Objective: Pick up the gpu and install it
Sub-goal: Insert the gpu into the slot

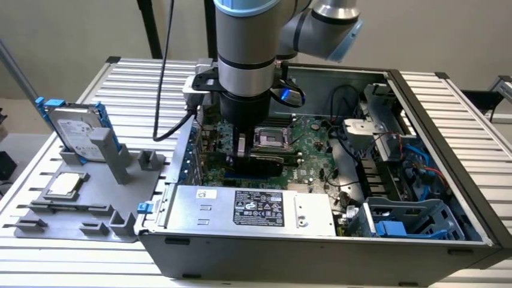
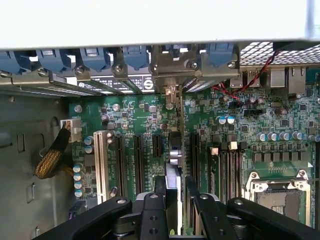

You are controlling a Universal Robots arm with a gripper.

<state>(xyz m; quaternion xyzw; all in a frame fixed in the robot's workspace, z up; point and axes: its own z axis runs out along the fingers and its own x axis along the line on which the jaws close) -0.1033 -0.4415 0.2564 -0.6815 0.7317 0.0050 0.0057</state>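
Nearest in the wrist view, the black two-fingered hand is closed on the thin flat gpu card, seen edge-on and standing upright between its fingers. The card hangs just over the green motherboard, in line with the long black expansion slots, and its silver metal bracket end reaches toward the rear openings of the grey computer case. I judge that the install step is in hand; seating calls for a straight push down with the card edge exactly over one slot. Farther off, on the ribbed metal surface, a silver hard drive with blue rails stands in a grey holder.
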